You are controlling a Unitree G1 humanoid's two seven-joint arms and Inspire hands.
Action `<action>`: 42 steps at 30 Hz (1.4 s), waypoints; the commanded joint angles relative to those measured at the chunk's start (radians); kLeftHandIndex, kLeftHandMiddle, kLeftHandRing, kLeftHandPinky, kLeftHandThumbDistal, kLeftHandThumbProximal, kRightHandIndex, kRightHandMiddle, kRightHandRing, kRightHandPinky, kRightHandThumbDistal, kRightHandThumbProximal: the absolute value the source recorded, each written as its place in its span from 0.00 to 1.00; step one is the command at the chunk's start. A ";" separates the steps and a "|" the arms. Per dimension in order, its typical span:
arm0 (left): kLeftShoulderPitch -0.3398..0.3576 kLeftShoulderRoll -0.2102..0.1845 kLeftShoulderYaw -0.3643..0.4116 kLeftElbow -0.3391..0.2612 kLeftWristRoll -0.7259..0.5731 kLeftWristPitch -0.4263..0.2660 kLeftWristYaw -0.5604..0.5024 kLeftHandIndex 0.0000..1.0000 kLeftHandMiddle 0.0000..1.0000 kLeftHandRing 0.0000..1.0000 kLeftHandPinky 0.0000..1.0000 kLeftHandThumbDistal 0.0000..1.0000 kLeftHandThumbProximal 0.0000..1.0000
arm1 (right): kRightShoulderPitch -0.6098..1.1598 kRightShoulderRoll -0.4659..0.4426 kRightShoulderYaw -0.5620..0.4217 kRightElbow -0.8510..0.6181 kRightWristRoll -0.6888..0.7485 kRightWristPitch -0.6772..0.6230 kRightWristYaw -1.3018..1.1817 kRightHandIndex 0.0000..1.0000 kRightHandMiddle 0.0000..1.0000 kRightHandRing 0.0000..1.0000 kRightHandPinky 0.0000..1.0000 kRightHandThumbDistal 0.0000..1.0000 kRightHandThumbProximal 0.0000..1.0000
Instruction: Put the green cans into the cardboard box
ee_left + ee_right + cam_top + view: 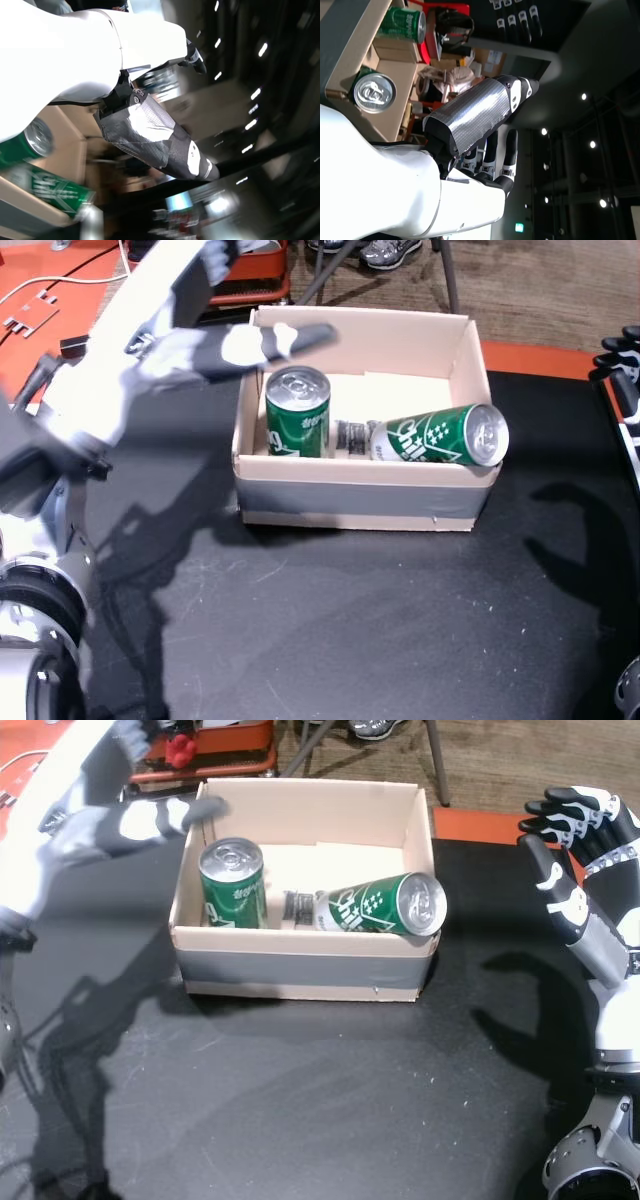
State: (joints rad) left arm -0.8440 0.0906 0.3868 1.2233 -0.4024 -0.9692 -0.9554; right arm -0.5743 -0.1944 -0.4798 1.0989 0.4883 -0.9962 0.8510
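The cardboard box (360, 495) (300, 970) stands on the black table in both head views. Inside it one green can (297, 412) (232, 883) stands upright at the left. A second green can (440, 436) (380, 904) lies on its side against the right wall. My left hand (215, 345) (125, 820) hovers open above the box's left rim, fingers spread, holding nothing. My right hand (580, 870) is raised off to the right of the box, open and empty. The right wrist view shows both cans (372, 92) (400, 22) in the box.
A small dark object (350, 435) lies in the box between the cans. Red-orange items (215, 755) and a chair's legs stand behind the box. An orange strip (535, 358) borders the table's far edge. Bare black tabletop (350, 630) spreads in front.
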 commanded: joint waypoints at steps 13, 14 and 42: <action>0.192 -0.183 0.185 -0.220 -0.394 0.178 -0.466 0.98 0.94 0.93 0.89 0.88 0.34 | 0.010 -0.013 -0.005 0.002 0.004 0.012 0.021 0.42 0.45 0.51 0.53 1.00 0.32; 0.200 -0.187 0.185 -0.237 -0.404 0.188 -0.475 0.97 0.94 0.93 0.89 0.90 0.35 | 0.010 -0.014 -0.004 0.004 0.001 0.011 0.017 0.42 0.45 0.51 0.53 1.00 0.32; 0.216 -0.176 0.188 -0.256 -0.403 0.239 -0.481 0.93 0.92 0.91 0.85 1.00 0.41 | 0.023 -0.003 -0.001 -0.020 0.009 0.003 0.021 0.42 0.45 0.51 0.53 0.97 0.29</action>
State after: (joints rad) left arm -0.6288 -0.0928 0.5675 0.9661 -0.8007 -0.7350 -1.4395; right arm -0.5655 -0.2032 -0.4810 1.0876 0.4885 -0.9929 0.8676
